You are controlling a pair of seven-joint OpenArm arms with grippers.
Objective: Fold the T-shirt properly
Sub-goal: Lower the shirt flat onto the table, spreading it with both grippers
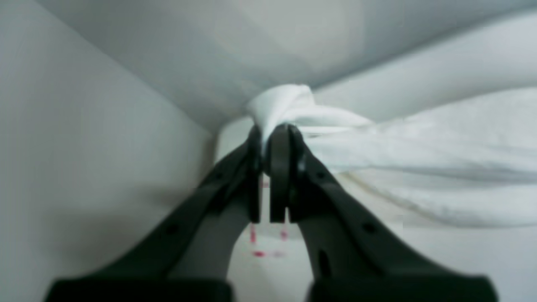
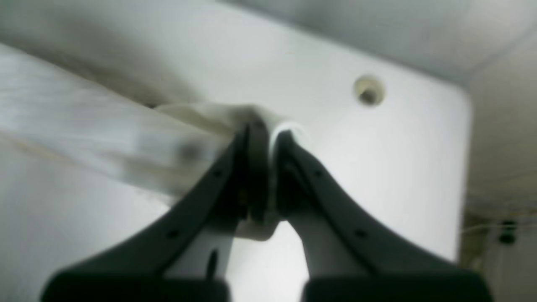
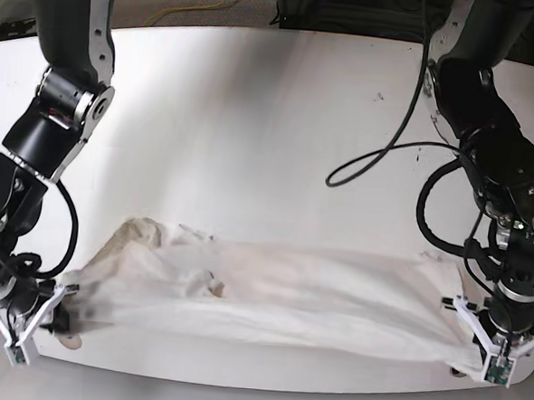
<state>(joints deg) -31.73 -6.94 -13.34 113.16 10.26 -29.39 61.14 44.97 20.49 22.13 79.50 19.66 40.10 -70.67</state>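
I am seeing the left end effector [image 1: 272, 140] clamping a bunched corner of the T-shirt [image 3: 315, 298], jaws pressing together on the white cloth. The right end effector [image 2: 264, 134] is likewise pinching a fold of it, closed tight. Between the two, the garment is stretching as a long, wrinkled band low across the near edge of the white tabletop [image 3: 270, 146]. A black cable [image 3: 378, 161] is looping beside the left arm.
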